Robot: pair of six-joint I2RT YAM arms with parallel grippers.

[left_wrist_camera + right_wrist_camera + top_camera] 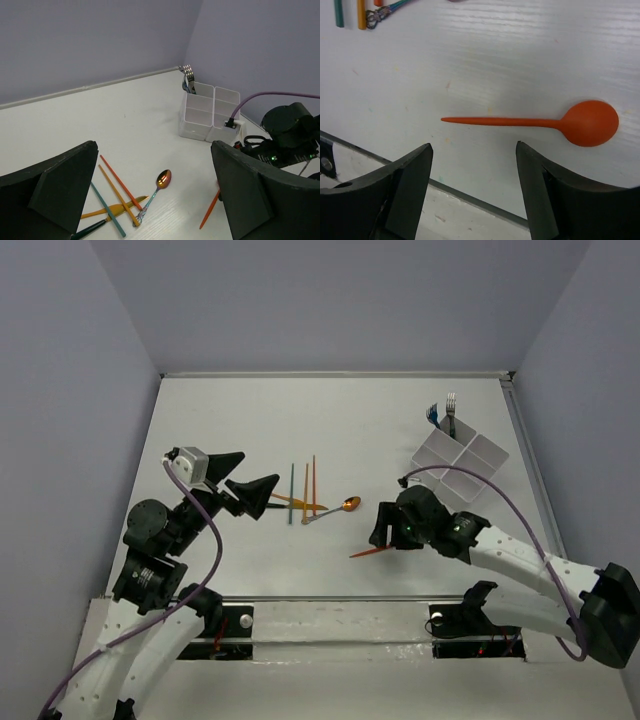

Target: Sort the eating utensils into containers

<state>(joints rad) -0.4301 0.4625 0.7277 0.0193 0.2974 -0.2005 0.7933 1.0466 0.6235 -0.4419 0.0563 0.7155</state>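
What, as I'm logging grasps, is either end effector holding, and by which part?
Nothing. The left end effector and right end effector are both open and empty; the orange plastic spoon lies untouched.

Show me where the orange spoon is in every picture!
Top external: the orange spoon lies below the middle, a little to the right.
Left wrist: only its handle shows, at the bottom right.
Right wrist: the whole spoon lies across the middle.
Shared landmark: the coppery spoon, with just its handle end at the top left of the right wrist view.
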